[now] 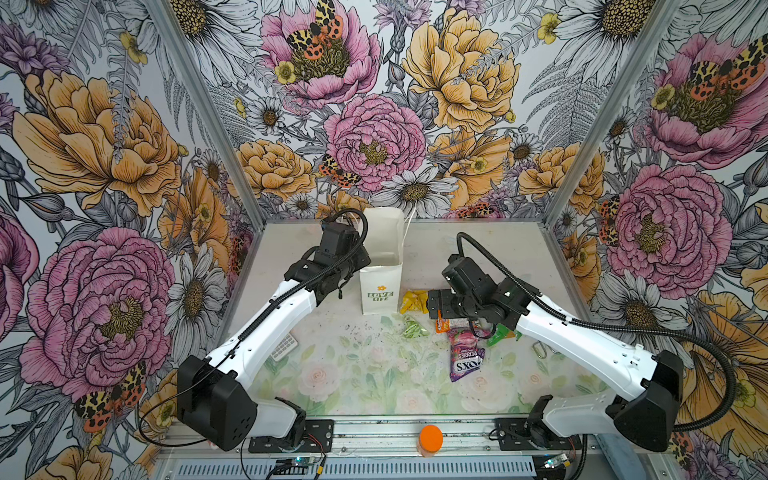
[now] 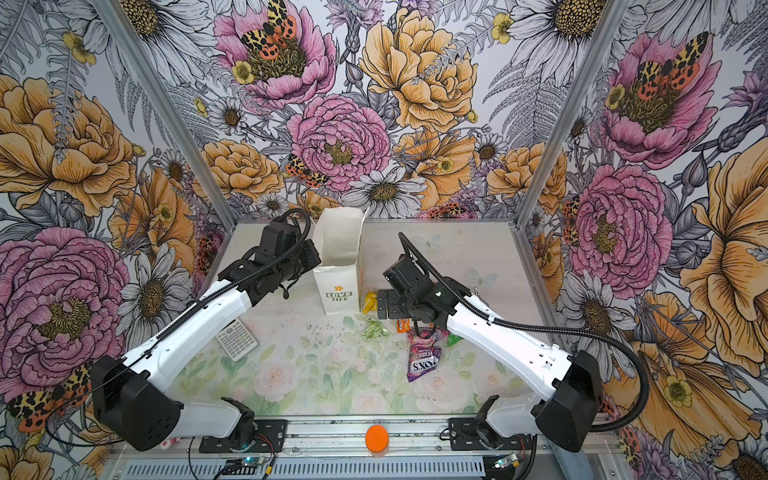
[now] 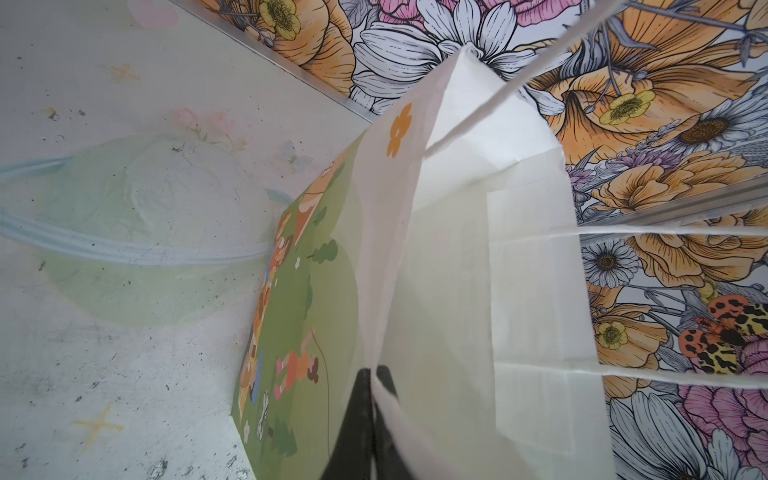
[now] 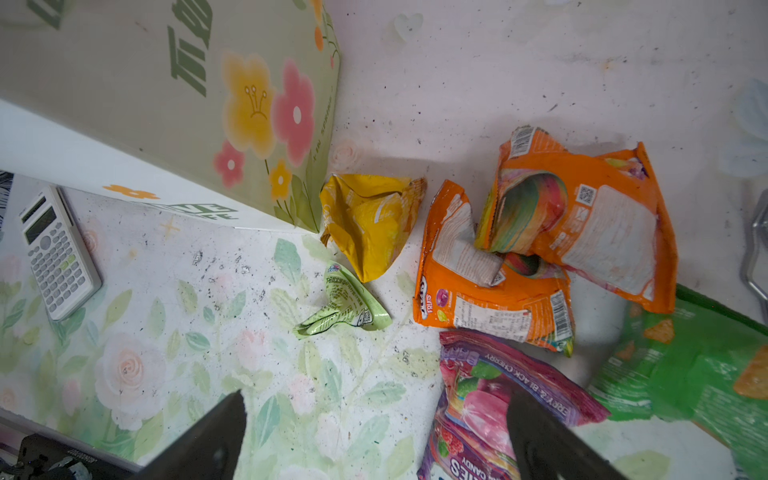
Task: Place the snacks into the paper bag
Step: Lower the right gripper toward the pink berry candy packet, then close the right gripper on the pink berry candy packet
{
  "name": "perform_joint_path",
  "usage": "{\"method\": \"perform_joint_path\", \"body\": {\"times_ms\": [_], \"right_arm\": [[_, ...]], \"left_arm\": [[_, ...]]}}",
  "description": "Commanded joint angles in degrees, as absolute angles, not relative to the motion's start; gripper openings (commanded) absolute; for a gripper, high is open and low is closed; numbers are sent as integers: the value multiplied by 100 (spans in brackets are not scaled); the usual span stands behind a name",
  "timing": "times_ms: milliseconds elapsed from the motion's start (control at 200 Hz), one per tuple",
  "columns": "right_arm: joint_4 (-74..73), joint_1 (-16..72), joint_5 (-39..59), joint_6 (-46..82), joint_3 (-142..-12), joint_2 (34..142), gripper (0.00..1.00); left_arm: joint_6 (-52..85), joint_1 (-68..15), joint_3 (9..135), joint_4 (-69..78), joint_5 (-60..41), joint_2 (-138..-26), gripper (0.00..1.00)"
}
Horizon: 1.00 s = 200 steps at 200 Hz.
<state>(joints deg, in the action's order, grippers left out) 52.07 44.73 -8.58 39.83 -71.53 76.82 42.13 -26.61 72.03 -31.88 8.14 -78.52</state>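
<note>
left gripper clamped on the left rim of the paper bag; the bag stands upright at frame centre in both top views, long axis vertical, mouth up. right gripper spread wide above the snacks, lying right of the bag; purple packet runs lengthwise down-frame.

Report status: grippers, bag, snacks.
Left gripper shut on paper bag rim. Right gripper open, empty, over snacks on table. Path to bag clear.
</note>
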Motion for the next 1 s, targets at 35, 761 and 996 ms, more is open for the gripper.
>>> {"method": "perform_joint_path", "body": {"times_ms": [35,761,996], "right_arm": [[5299,4509,-933,3959,-7173,7606,100],[5722,4509,-1090,5563,-5294,6600,100],[5722,4509,-1179,5650,-5143,6923,100]], "left_arm": [[4298,-2709,7198,-3261,901,-7862,0],[4298,-2679,7066,-3261,982,-7726,0],[4289,-2641,7054,-3261,936,-7759,0]]}}
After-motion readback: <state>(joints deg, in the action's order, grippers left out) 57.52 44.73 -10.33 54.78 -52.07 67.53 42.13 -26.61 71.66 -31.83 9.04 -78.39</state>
